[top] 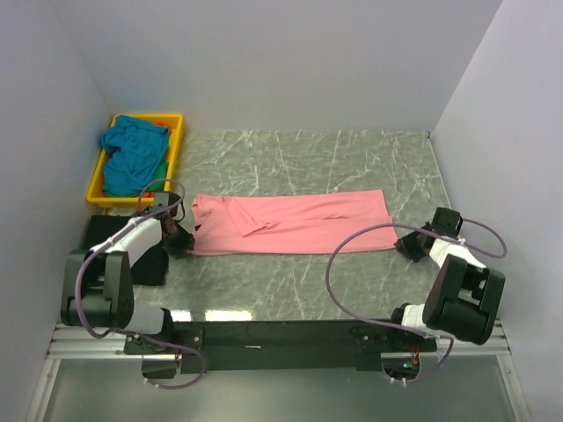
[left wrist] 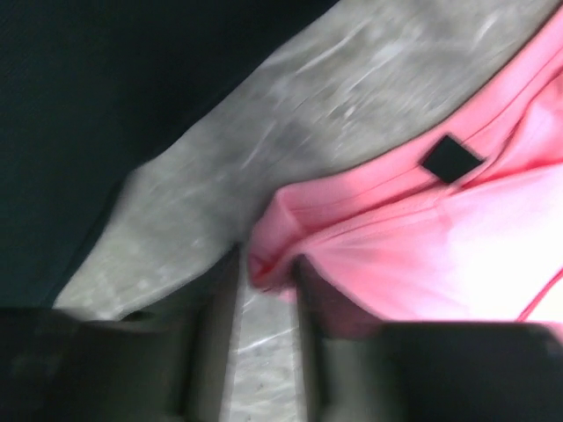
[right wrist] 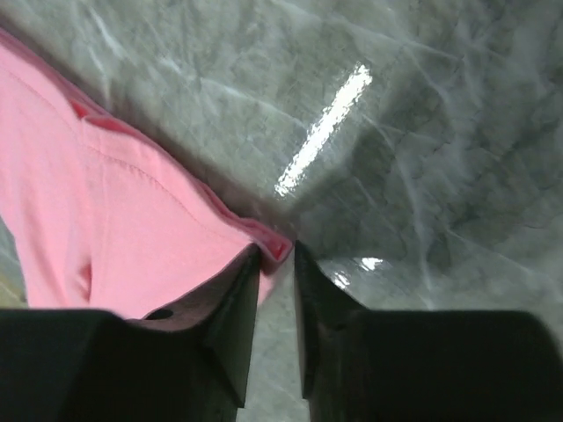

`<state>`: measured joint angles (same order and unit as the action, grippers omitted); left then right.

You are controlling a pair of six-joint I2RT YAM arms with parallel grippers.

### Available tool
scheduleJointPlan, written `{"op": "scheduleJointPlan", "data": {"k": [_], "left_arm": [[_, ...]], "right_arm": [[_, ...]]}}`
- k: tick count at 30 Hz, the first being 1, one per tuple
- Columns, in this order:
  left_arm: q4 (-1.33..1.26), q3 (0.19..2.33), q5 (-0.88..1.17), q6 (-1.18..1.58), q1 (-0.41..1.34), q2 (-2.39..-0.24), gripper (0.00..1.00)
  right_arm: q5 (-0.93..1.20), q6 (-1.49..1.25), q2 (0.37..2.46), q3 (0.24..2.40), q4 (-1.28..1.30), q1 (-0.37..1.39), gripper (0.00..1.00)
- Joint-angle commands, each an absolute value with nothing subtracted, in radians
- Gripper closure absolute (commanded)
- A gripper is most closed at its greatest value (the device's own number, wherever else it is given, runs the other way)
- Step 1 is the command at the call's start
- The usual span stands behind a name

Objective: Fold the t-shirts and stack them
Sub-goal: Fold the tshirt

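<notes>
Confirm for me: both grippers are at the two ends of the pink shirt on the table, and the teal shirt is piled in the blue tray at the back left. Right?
Not quite: the tray is yellow, not blue, as the top external view shows. The rest stands: the teal shirt is piled in it at the back left, and the left gripper and right gripper sit at the two ends of the pink shirt on the table.

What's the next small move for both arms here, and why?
Probably open both grippers further and back away, leaving the shirt on the table. The pink t-shirt lies as a long strip on the table; the left pincer and right pincer each appear partly open and opening at an end corner, with cloth between the fingers. The teal t-shirt waits in the yellow tray.
</notes>
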<state>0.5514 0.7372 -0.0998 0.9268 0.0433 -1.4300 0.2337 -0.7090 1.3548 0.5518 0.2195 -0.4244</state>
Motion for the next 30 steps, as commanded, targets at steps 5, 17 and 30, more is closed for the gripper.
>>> {"op": "scheduleJointPlan", "data": {"k": [5, 17, 30], "left_arm": [[0.641, 0.73, -0.104, 0.922, 0.038, -1.298, 0.44], [0.747, 0.834, -0.202, 0.835, 0.04, -1.123, 0.14], [0.569, 0.827, -0.203, 0.621, 0.04, -1.054, 0.16]], "right_arm": [[0.12, -0.675, 1.194, 0.525, 0.235, -0.431, 0.53], [0.011, -0.53, 0.991, 0.617, 0.091, 0.075, 0.49], [-0.032, -0.308, 1.628, 1.209, 0.135, 0.808, 0.56]]}}
